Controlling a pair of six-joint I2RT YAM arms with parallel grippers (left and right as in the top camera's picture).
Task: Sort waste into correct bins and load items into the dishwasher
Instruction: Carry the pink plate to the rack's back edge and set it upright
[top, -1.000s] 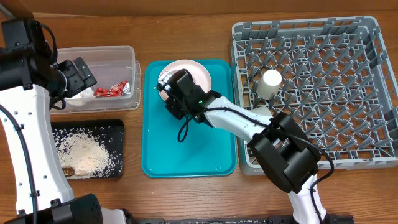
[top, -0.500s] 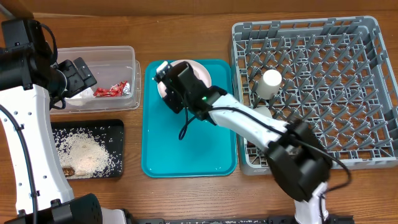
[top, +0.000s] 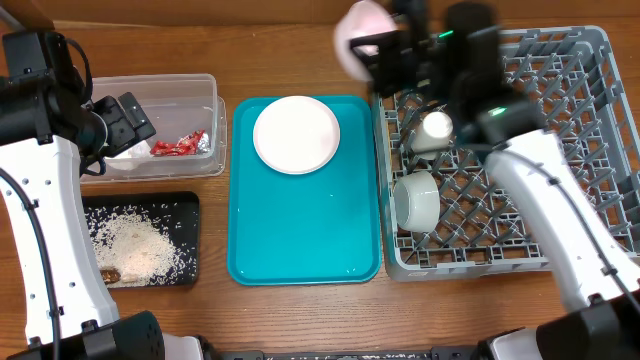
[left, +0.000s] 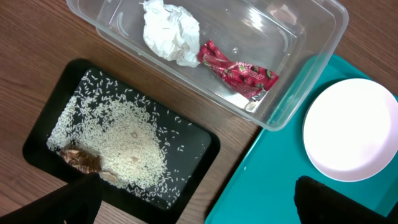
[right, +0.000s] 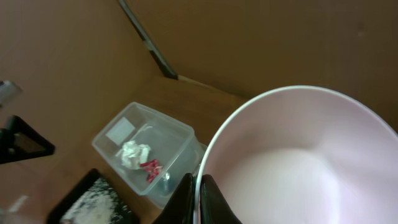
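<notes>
My right gripper is shut on the rim of a pale pink bowl, held tilted in the air. From overhead the pink bowl hangs at the right gripper, by the back left corner of the grey dishwasher rack. A white plate lies on the teal tray. The rack holds a small white cup and a pale bowl. My left gripper hangs open above the bins. The clear tub holds the napkin and red wrapper. Rice lies in the black tray.
The clear tub and black tray sit left of the teal tray. The left arm stands along the table's left side. A cardboard wall rises behind the table.
The right gripper closed on the pink bowl's rim, lifted it off the white plate and swung it up and right to the rack's back left corner. The left arm has not moved.
</notes>
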